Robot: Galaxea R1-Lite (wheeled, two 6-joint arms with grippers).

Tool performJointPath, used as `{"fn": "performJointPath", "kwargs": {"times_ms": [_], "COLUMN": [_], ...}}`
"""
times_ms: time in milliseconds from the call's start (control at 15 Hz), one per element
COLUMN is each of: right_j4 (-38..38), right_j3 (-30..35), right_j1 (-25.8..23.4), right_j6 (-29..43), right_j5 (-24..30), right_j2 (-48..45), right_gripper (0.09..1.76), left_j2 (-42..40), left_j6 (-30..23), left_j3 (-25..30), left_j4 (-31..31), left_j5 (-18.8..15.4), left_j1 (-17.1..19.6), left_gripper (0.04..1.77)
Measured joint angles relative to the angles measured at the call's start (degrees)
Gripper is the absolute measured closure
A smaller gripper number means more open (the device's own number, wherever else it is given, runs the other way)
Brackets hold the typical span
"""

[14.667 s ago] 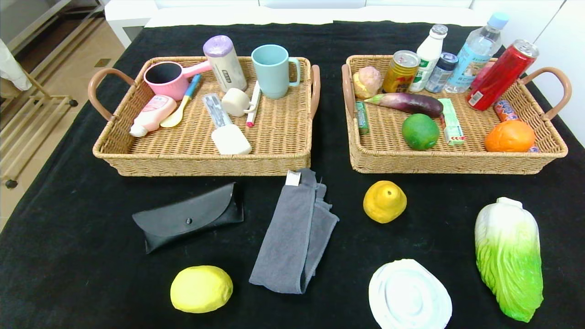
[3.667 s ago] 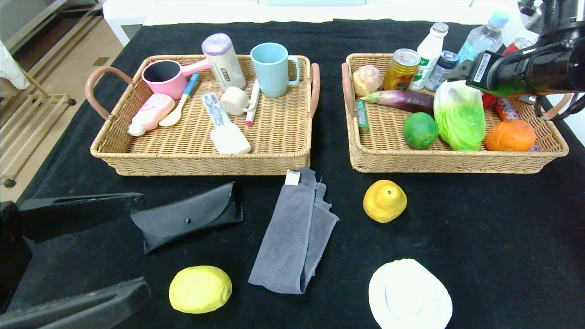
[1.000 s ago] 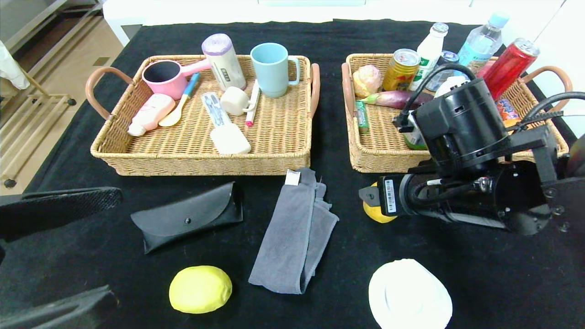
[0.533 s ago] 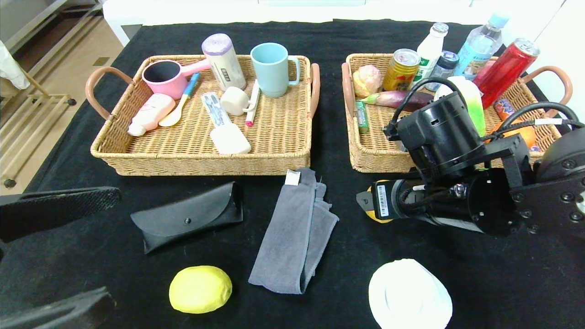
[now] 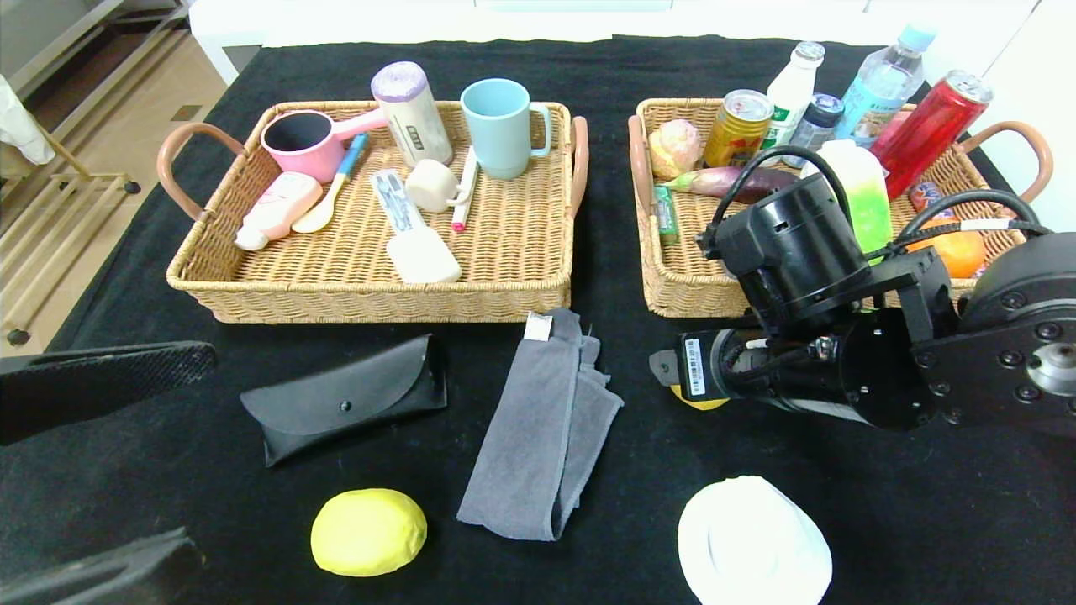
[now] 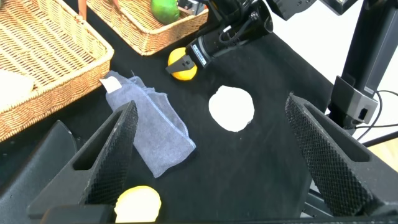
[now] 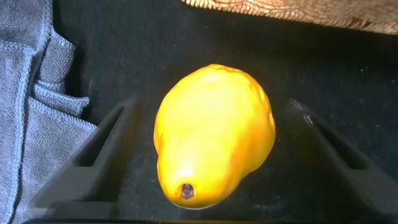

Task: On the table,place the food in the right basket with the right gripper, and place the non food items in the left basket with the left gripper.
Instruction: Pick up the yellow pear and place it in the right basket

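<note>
- Yellow pear (image 7: 214, 134): on tabletop, looks smooth, firm, light; likely slippery. Grip across widest belly.
- Right hand (image 7: 211, 155): fingers spread, straddling pear, not clamped.
- Left hand (image 6: 211, 155): released, idle.

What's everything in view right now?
left basket: 1, wicker, table far left
mug: 1, teal, left basket
pot: 1, pink, left basket
other non-food items: several, mixed, left basket
right basket: 1, wicker, far right
cabbage: 1, green-white, right basket
bottles and cans: several, mixed, right basket's far side
other food: several, mixed, right basket
case: 1, black, before left basket
cloth: 1, grey, centre
lemon: 1, yellow, near left
pear: 1, yellow, between right gripper fingers
dish: 1, white, near right
left gripper: 1, black, open, near left
right gripper: 1, black, open astride pear
</note>
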Motion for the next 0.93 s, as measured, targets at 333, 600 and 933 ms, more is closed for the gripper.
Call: {"fn": "performJointPath", "kwargs": {"times_ms": [333,600,933], "right_j4": [-0.01,0.0,0.05], "right_j3": [0.13,0.21,0.27], "right_j1": [0.0,0.0,0.0], "right_j6": [0.44,0.57,0.9], "right_j5": [-0.02,0.0,0.06], "right_j2": [0.3,0.37,0.35], "right_gripper": [0.68,0.69,0.7], "left_j2": [0.02,0.05,0.07], "left_j6": [-0.01,0.0,0.02], "left_j3": [0.05,0.05,0.05], "left_j4": [0.0,0.0,0.0], "left_j5": [0.02,0.0,0.02], "left_j1": [0.0,0.0,0.0], "left_gripper": [0.09,0.09,0.09]}}
